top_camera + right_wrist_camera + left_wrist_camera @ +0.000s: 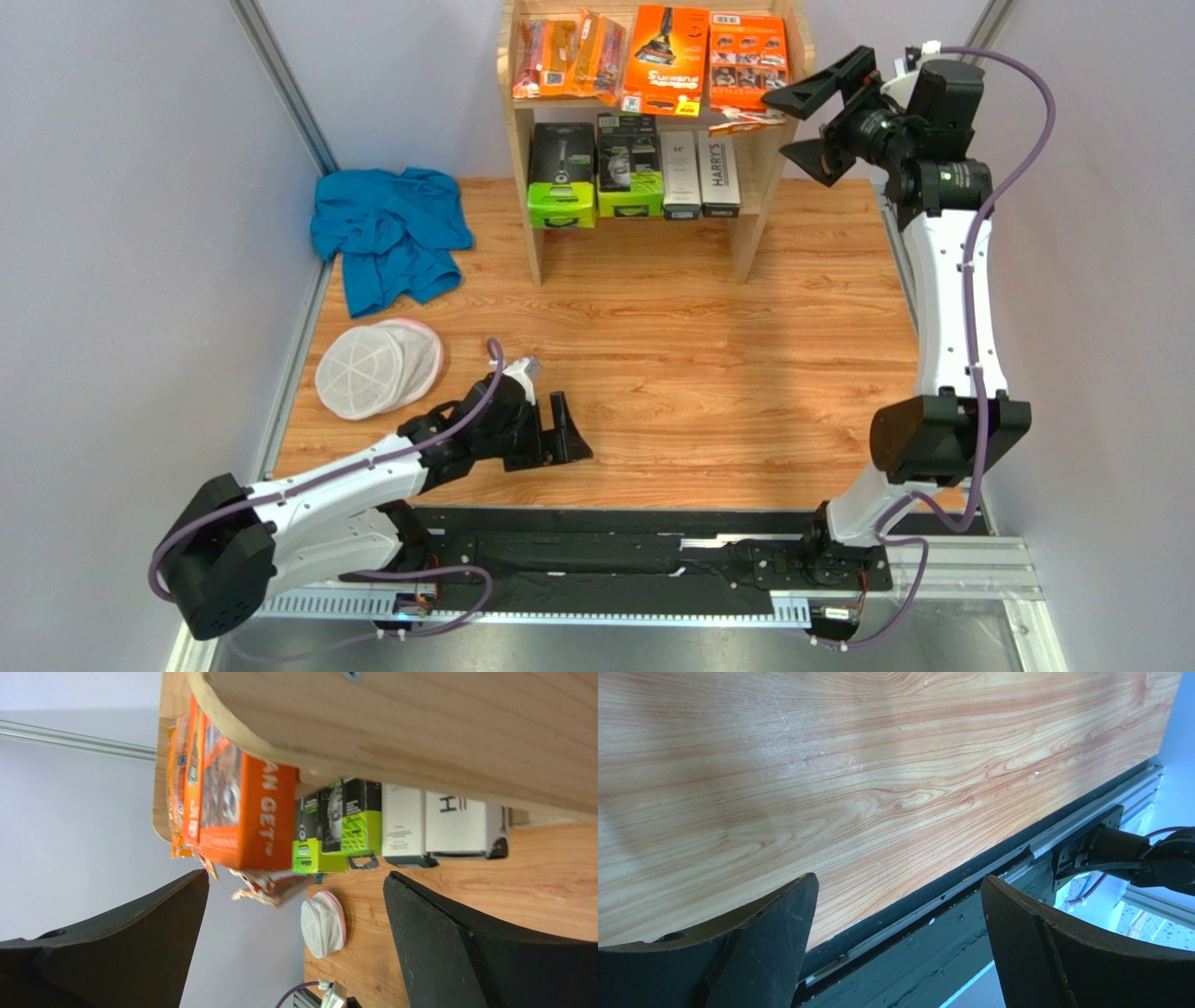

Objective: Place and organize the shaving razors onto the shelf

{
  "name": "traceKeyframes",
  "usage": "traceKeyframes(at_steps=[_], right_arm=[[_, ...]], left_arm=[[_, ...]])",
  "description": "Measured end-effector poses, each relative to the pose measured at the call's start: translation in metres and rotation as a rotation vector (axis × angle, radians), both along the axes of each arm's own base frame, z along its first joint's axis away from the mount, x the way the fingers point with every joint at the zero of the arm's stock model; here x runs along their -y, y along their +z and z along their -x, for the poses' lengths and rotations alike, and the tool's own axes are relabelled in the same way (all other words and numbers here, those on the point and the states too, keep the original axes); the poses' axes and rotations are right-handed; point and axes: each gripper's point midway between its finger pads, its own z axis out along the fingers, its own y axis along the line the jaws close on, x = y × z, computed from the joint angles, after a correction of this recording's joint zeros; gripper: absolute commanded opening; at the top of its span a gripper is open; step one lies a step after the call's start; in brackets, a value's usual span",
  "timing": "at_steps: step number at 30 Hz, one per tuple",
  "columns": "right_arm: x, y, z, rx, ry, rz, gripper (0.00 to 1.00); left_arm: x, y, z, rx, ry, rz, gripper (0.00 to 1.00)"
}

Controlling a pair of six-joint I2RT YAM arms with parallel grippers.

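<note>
Orange fills the upper tier of the shelf [519, 168]: we've got two narrow blister packs [568, 56] at the left and two flat orange boxes [665, 56] beside them, propped up facing front. On the lower tier, two green-and-black packs [561, 175] stand at the left, then two long white boxes [682, 175] side by side, the right one marked HARRY'S [720, 171].

The right gripper [786, 126] hangs just off the shelf's right end at upper-tier height, jaws spread wide, nothing between them. The left gripper [547, 420] sits low over the wooden table [701, 364] near the front edge, also gaping and empty.

Off to the left lie a blue cloth [386, 231] and white mesh discs [372, 371].
</note>
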Motion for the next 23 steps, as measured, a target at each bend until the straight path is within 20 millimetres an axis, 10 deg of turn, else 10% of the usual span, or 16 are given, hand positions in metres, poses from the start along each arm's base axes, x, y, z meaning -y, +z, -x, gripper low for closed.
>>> traceKeyframes(at_steps=[6,15,23], right_arm=[[0.016,-0.030,0.036,-0.048,-0.058,0.095,1.00],[0.028,-0.087,0.119,-0.107,-0.119,0.235,1.00],[0.036,-0.150,0.154,-0.208,-0.140,0.307,1.00]], left_arm=[[-0.002,0.040,-0.012,0.113,-0.033,-0.030,0.99],[0.008,0.215,-0.076,0.476,-0.052,-0.027,0.99],[-0.018,0.266,-0.090,0.638,-0.028,-0.149,0.99]])
